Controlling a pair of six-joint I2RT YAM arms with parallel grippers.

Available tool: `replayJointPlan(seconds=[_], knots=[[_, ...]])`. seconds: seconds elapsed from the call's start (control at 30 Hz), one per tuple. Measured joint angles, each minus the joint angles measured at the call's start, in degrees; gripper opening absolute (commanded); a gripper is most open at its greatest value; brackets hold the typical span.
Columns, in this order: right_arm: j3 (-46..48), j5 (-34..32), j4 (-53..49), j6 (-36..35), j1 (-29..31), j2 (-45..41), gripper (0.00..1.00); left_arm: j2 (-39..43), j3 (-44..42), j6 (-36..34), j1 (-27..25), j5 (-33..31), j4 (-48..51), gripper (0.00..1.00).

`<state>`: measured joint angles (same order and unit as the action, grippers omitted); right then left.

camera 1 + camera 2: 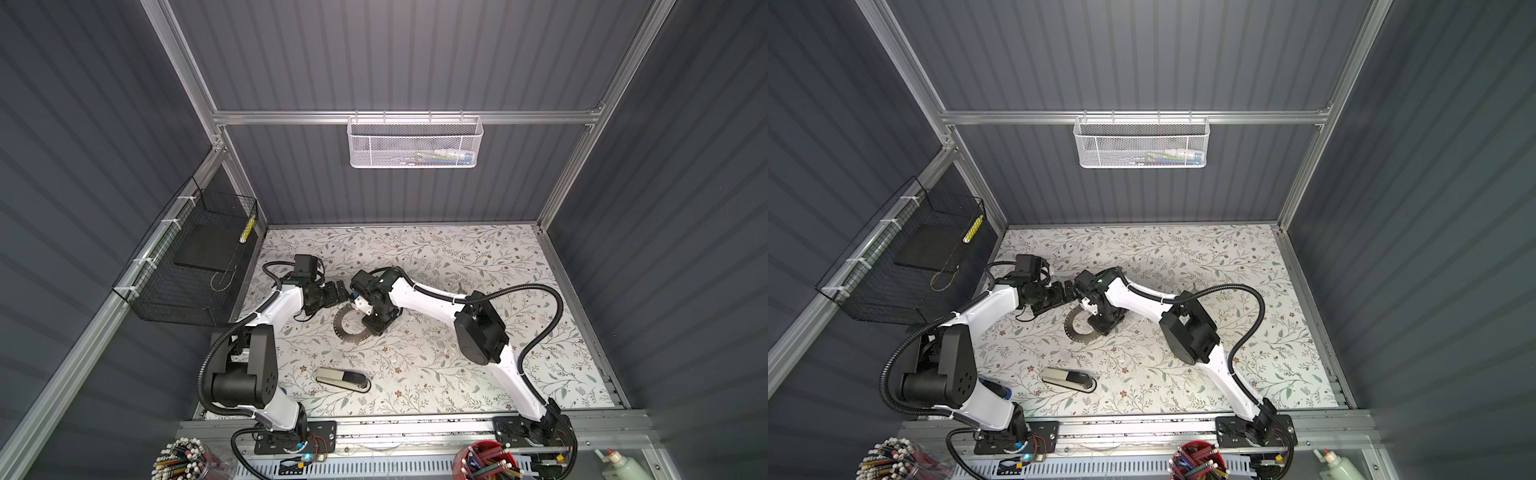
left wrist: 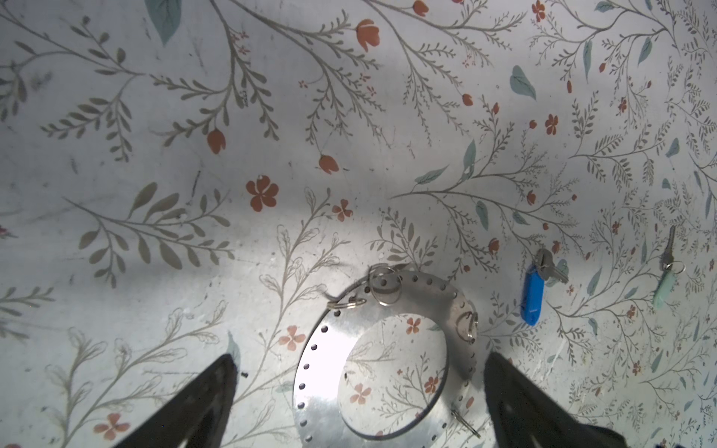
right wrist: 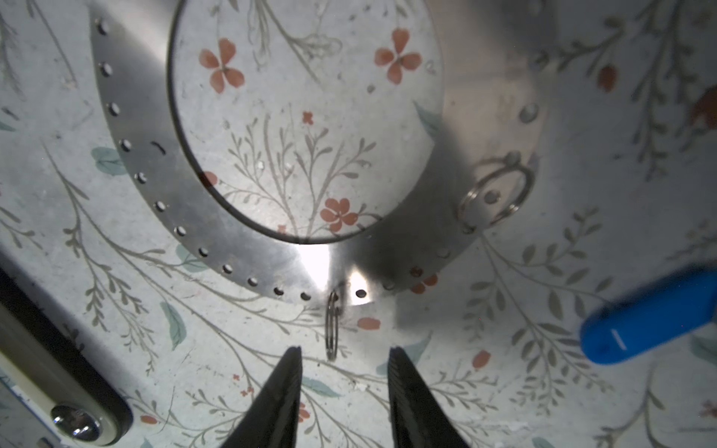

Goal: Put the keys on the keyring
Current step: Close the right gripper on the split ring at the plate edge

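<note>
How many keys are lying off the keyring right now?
2. The blue-tagged key lies on the table beside the keyring, not touching it; the mint-tagged key lies farther out, past the blue one. Others may be hidden.

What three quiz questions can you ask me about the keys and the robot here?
1. True or false: the blue key already hangs on the keyring.
2. Which lies farther from the keyring? A) the blue key B) the green key C) neither, both touch it
3. Fill in the blank: the right fingers stand apart, pointing at a small wire ____ that sticks out from the keyring's edge.

Key
1. False: it lies on the table, apart from the keyring.
2. B
3. ring
</note>
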<state>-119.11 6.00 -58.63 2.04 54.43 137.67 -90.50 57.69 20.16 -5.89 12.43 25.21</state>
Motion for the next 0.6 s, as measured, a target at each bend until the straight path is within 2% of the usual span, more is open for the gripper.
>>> replayJointPlan(seconds=[0.6], knots=[[-0.8,0.1,-1.4,-1.0,0.0,1.3,0.20,0.0,0.0,0.2,0.0,-0.4,0.0,1.00]])
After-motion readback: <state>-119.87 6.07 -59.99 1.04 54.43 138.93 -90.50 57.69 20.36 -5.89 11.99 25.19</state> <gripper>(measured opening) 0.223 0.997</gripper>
